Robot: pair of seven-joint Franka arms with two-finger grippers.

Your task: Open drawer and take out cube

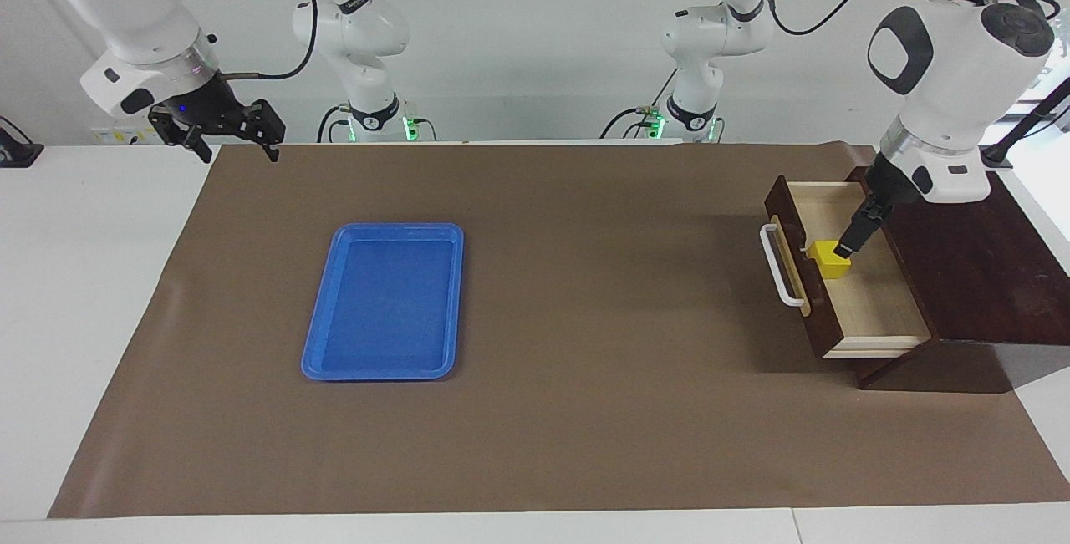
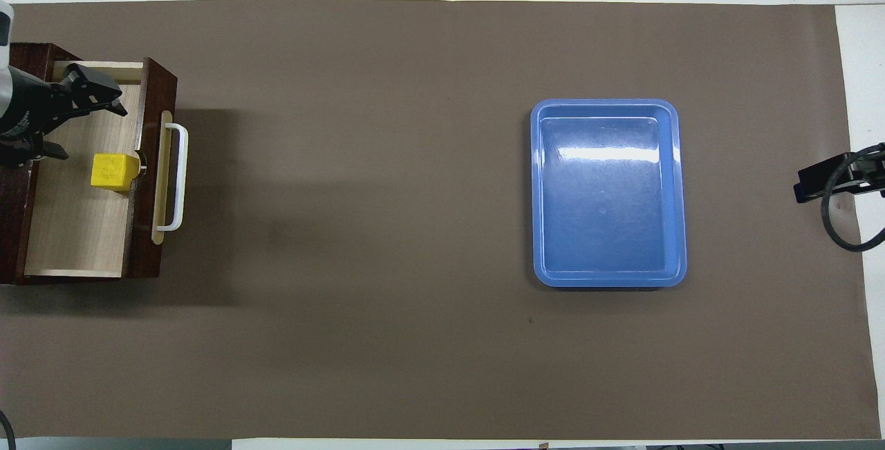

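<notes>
The dark brown drawer (image 1: pixel 817 303) stands pulled open at the left arm's end of the table, its white bar handle (image 1: pixel 782 268) facing the table's middle. The small yellow cube (image 1: pixel 829 260) lies on the pale floor inside, close to the drawer's front. My left gripper (image 1: pixel 851 245) is open and is above the drawer, with its fingertips clear of the cube. In the overhead view the drawer (image 2: pixel 142 229), cube (image 2: pixel 110 171) and left gripper (image 2: pixel 90 130) also show. My right gripper (image 1: pixel 226 141) waits open, raised over the right arm's end.
A flat blue tray (image 1: pixel 384 302) lies on the brown mat (image 1: pixel 585 277) toward the right arm's end; it also shows in the overhead view (image 2: pixel 608 194). The drawer's dark cabinet (image 1: pixel 978 277) stands at the mat's edge.
</notes>
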